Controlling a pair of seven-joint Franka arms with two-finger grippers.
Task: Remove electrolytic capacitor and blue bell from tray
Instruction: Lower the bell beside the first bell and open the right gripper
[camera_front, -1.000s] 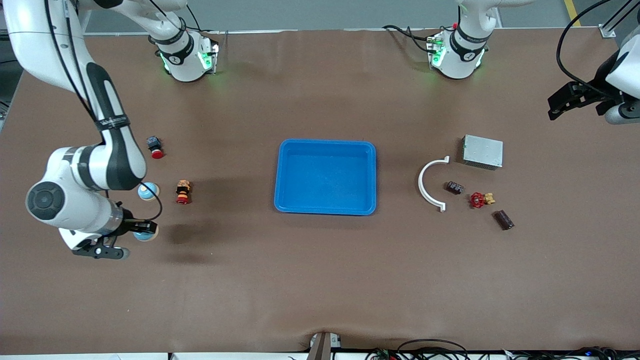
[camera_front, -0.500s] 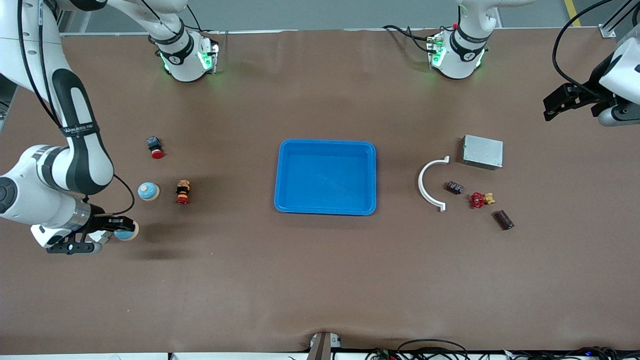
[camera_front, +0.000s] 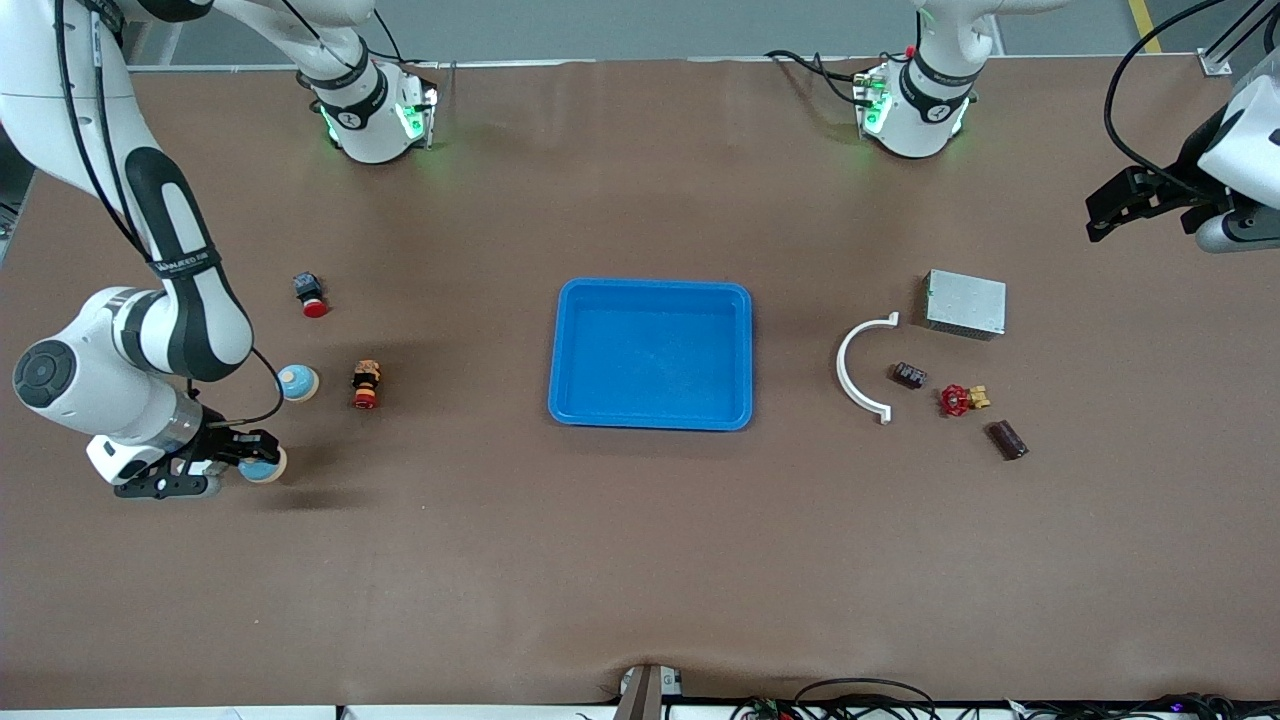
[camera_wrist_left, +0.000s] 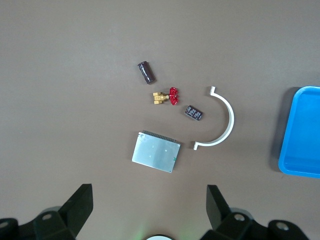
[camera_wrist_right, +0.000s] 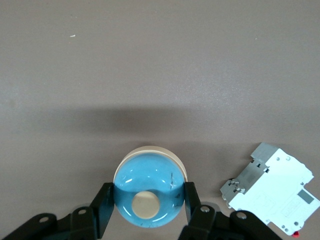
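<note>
Nearest the front camera, toward the right arm's end of the bench (camera_front: 640, 560): right end effector (camera_front: 262, 462) low over bare surface, fingers pinched on the dome of the blue bell (camera_front: 266, 468), knob up. In the right wrist view, same grip on the bell (camera_wrist_right: 150, 192), with a white circuit breaker (camera_wrist_right: 270, 192) lying just beside it.

Toward the left arm's end, electrolytic capacitor (camera_front: 1008, 440) flat on the bench, well apart from the tray. A little farther back, red valve (camera_front: 958, 399), small dark component (camera_front: 909, 375) and white curved clip (camera_front: 862, 370). At the right arm's end, second bell (camera_front: 297, 381) and a red-and-yellow button (camera_front: 367, 385), both resting on the bench.

Mid-bench, tray (camera_front: 650, 284) with nothing in it.

Farther still, metal box (camera_front: 965, 303) and a red push button (camera_front: 312, 295). Left end effector (camera_front: 1110, 210) waiting high over the bench edge at its own end, fingers spread wide, holding nothing.

Step in hand, by the look of it: setting down the bell, the last item out. Next move likely calls for lowering onto bare bench clear of the breaker and the second bell, then spreading the fingers and lifting straight up so the dome does not roll.
</note>
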